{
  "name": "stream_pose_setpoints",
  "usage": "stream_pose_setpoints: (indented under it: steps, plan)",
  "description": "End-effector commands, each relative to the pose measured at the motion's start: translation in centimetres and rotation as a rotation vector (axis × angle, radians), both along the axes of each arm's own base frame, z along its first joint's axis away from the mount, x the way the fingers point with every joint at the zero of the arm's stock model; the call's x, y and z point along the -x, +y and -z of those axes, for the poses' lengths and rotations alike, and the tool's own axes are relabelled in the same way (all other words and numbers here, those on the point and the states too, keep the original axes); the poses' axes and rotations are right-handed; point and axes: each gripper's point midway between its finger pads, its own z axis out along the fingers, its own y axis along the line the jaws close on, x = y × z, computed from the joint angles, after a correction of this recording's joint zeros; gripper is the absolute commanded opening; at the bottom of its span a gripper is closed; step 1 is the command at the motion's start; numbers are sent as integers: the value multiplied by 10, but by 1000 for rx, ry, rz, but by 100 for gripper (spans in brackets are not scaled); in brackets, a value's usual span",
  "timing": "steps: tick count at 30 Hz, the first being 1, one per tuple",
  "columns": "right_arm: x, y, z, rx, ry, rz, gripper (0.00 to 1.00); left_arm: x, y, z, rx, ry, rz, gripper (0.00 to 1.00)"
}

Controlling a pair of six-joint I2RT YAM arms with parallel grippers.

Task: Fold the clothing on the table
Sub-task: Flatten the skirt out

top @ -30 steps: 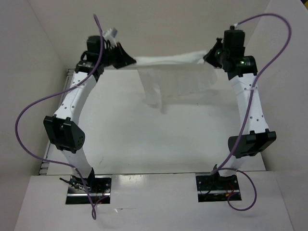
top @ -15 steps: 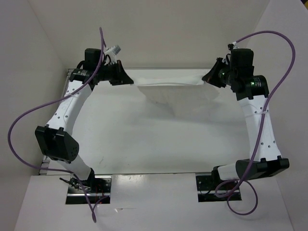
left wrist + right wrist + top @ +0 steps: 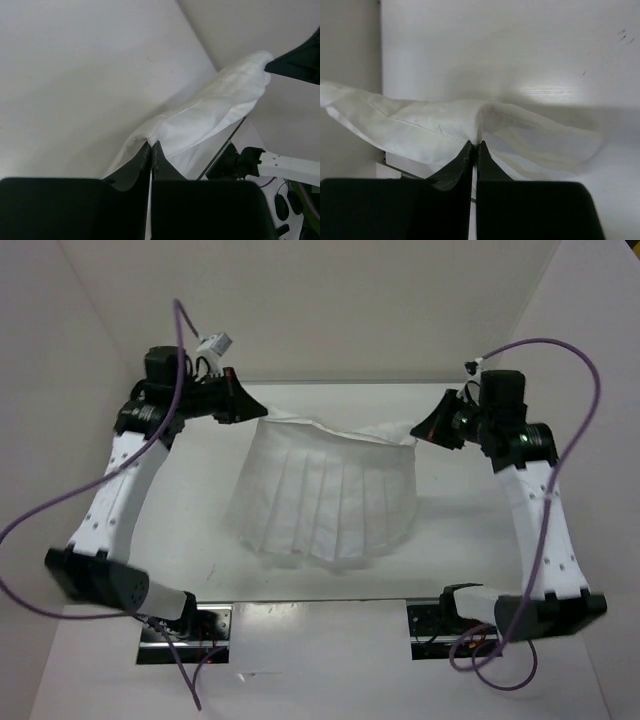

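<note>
Clothing [image 3: 325, 500] has dropped and fanned open since earlier — hem swinging above the bench [image 3: 470, 540], top corners clamped in shut left fingers [image 3: 240, 406] and right fingers [image 3: 436, 425]. Lower evenly — keep edge taut.

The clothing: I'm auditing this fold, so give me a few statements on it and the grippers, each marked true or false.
1. The left gripper is shut on the clothing. True.
2. The right gripper is open and clear of the clothing. False: it is shut on the other end of the top edge.
3. The clothing lies in a small folded square on the table. False: it is unfolded and fans out wide below the grippers.
4. The clothing is white, with long creases running from top edge to hem. True.
</note>
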Motion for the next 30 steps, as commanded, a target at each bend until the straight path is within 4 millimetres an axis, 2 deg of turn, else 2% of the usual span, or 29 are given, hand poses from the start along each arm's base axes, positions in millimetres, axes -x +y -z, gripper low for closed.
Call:
stream_pose_setpoints:
  steps: [1,2,4,5,6,7,8,9,10,11,13,14,15,16,18,19,20,21,22,23,24,25,26,27,28,29,30]
  plan:
    - [-55,10,58,-43,130,-28,0,-65,5,115,-78,297,-67,0]
    - [-76,8,75,-41,177,-18,0,-81,3,144,-91,372,-66,0]
    - [-98,9,83,-33,198,-23,0,-104,4,155,-100,395,-70,0]
    - [-114,10,65,-35,151,-24,0,-117,7,153,-104,388,-74,0]
    - [-133,6,75,-14,166,4,0,-139,5,138,-99,356,-75,0]
    - [-150,-1,44,-7,82,30,0,-151,8,123,-86,323,-81,0]
    - [-158,-4,32,3,53,47,0,-161,13,105,-73,289,-97,0]
    - [-168,-10,28,1,49,71,0,-172,10,65,-46,200,-95,0]
    - [-172,-14,-14,-6,-55,80,0,-178,17,43,-36,147,-110,0]
    - [-175,-17,-26,1,-83,96,0,-180,24,23,-17,107,-122,0]
    - [-173,-24,-59,16,-156,134,0,-182,37,-4,2,51,-153,0]
    - [-171,-24,-64,15,-162,134,0,-175,35,-19,20,23,-148,0]
    - [-168,-24,-68,22,-175,131,0,-175,42,-18,20,30,-160,0]
    - [-162,-25,-63,24,-155,130,0,-173,42,-15,19,41,-160,0]
    - [-149,-21,-60,13,-151,110,0,-168,43,12,-6,97,-152,0]
    - [-150,-19,-27,13,-89,100,0,-166,43,27,-10,134,-152,0]
    - [-145,-16,-11,-2,-58,90,0,-161,38,22,-5,86,-143,0]
    - [-139,-13,8,-11,-17,71,0,-149,33,89,2,266,-149,0]
    - [-123,-7,52,-40,87,51,0,-141,31,94,22,253,-145,0]
    - [-113,-4,75,-59,148,44,0,-130,27,121,22,319,-142,0]
    - [-90,-1,130,-64,289,34,0,-119,27,148,20,386,-147,0]
    - [-72,7,145,-87,335,10,0,-92,26,199,3,519,-156,0]
    - [-56,11,166,-99,401,4,0,-76,27,223,-6,580,-158,0]
    - [-29,11,209,-98,531,17,0,-58,23,247,-9,661,-158,0]
    - [-11,14,221,-101,582,4,0,-23,23,284,-9,777,-153,0]
    - [10,19,230,-111,648,-2,0,-3,20,296,-12,828,-137,0]
    - [35,18,251,-117,743,20,0,15,17,311,-26,882,-127,0]
